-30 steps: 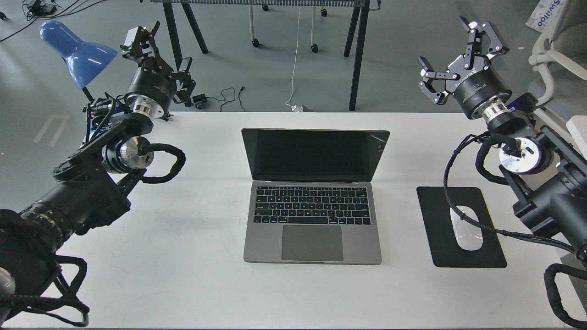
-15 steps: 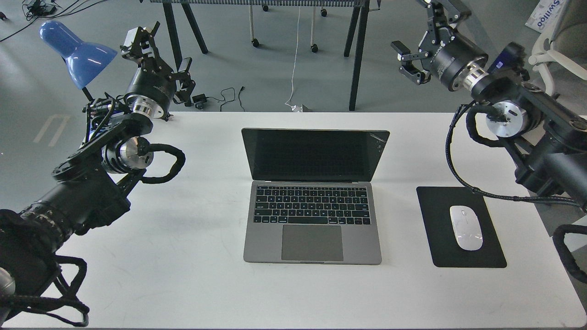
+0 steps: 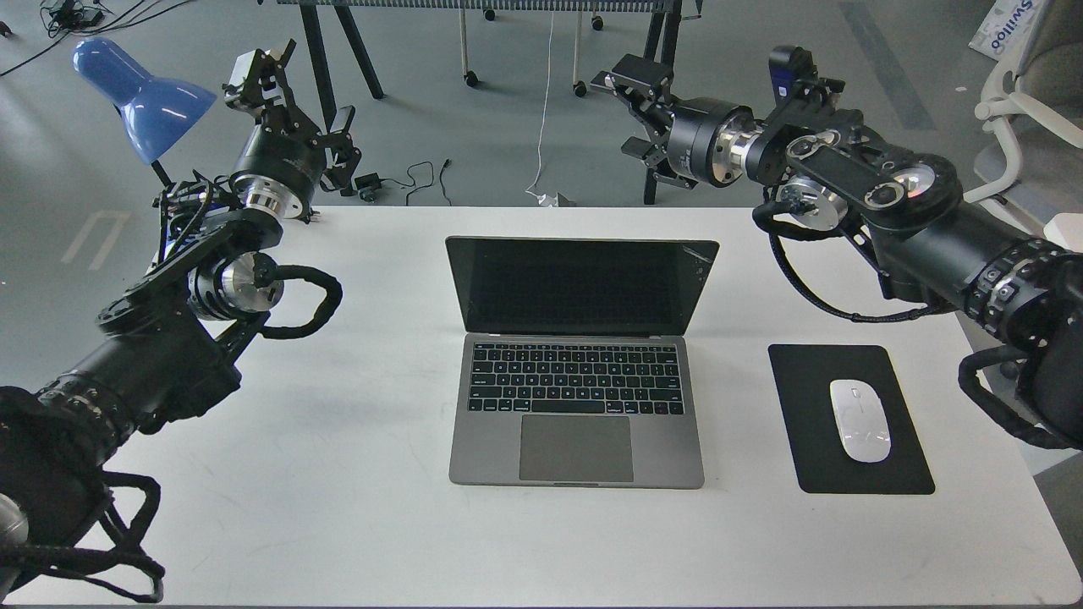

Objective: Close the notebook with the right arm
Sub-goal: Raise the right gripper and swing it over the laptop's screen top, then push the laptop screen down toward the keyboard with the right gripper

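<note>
Two black robot arms reach over a white surface [image 3: 338, 524] seen from above. At its middle sits the notebook [image 3: 577, 364], a grey laptop lying open, its black screen raised and facing the near edge, its keyboard and trackpad toward the viewer.

The right arm [image 3: 888, 211] comes in from the right side and stretches leftward across the far right part of the scene. Its tool [image 3: 630, 114] hangs beyond the far edge of the surface, above and behind the notebook's far right corner, well apart from the lid and touching nothing. The two fingers stand spread, released and empty.

The left arm [image 3: 169, 338] enters from the near left, and its tool [image 3: 292, 97] is raised over the far left corner of the surface, fingers also parted and holding nothing. Just beside it, farther left, is a blue desk lamp [image 3: 144, 101].

To the right of the notebook lies a flat black mouse pad [image 3: 812, 440] with a white mouse [image 3: 860, 420] resting on it.
</note>
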{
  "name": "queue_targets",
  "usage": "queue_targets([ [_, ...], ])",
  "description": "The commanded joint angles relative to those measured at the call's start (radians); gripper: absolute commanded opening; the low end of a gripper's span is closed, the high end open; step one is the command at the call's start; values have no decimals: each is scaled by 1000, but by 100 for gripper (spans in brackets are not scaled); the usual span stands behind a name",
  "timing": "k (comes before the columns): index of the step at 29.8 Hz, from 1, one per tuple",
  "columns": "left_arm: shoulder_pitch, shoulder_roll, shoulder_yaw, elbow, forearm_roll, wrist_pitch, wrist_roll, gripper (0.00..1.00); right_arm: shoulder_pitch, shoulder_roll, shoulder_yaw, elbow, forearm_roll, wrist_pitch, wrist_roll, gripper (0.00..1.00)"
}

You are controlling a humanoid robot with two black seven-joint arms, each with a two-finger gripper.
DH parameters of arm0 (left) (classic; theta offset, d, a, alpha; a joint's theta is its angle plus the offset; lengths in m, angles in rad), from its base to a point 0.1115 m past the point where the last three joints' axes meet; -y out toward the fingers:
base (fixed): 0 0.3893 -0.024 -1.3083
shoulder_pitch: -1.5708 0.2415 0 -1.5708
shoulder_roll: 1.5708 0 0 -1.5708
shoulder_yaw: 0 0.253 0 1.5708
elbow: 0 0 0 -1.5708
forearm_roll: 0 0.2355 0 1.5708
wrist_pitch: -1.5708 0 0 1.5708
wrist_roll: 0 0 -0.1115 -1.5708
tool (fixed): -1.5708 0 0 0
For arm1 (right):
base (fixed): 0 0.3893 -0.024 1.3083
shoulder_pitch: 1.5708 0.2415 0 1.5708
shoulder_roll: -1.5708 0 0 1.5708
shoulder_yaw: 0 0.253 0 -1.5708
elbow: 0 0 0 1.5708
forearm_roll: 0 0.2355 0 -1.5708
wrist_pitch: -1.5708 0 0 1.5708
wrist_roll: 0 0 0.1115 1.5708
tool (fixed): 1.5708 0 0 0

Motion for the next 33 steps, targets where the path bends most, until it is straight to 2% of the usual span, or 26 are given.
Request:
queue_targets([
  [1,0,1,0,0,0,0,0,100,10,8,-61,8,2,42,0,100],
  [9,0,1,0,0,0,0,0,100,35,6,-73,11,2,129,0,100],
  [25,0,1,0,0,0,0,0,100,7,-6,-188,96,0,132,2,100],
  [33,0,2,-2,0,0,0,0,100,-13,-55,-245,226,-9,132,2,100],
])
